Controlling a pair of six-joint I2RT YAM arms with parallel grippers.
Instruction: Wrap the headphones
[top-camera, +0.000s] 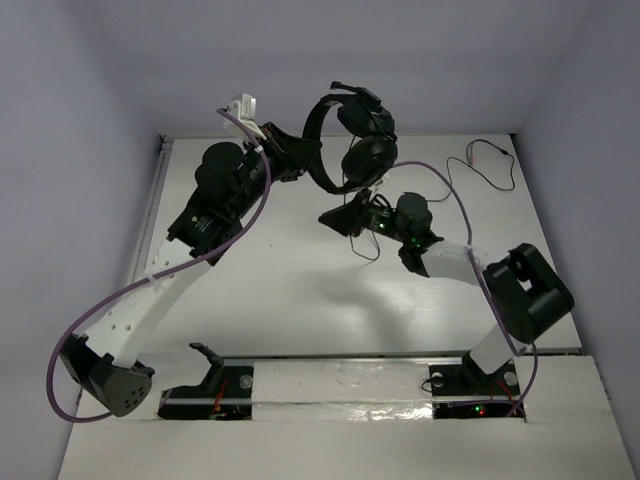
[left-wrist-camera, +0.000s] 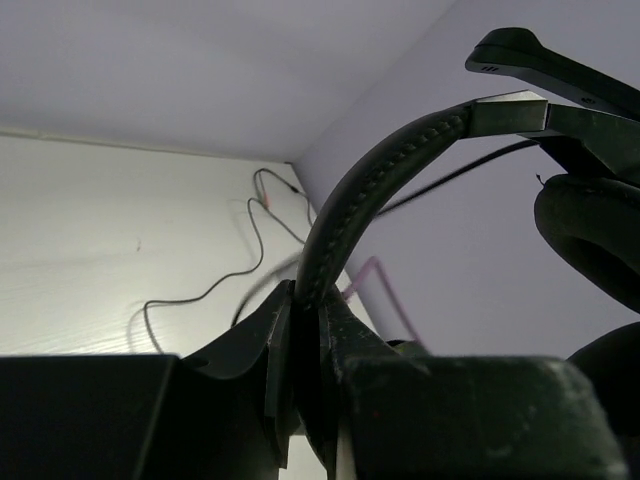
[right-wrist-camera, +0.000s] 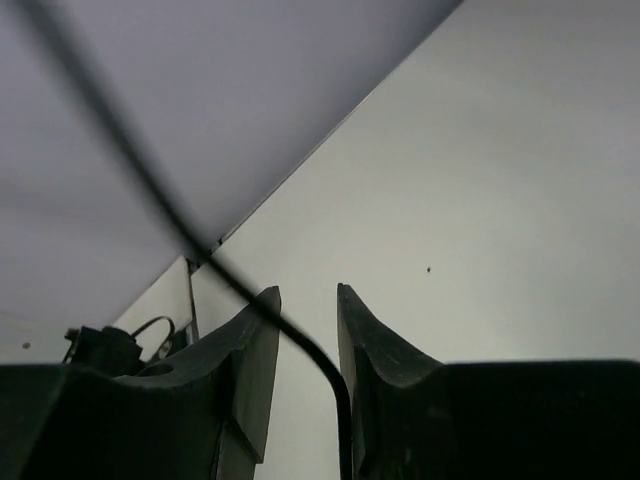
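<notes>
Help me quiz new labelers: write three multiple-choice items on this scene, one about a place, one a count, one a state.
1. Where does the left end effector grip the headphones?
A) headband
B) earcup
C) plug

2. How many earcups show in the top view?
A) one
B) two
C) four

3. How is the right end effector?
A) shut on an earcup
B) shut on the plug
C) open, cable passing through

Key:
1 A, the left wrist view shows the headband pinched.
2 B, two oval pads sit one below the other.
3 C, a clear gap shows, with the thin cable running into it.
</notes>
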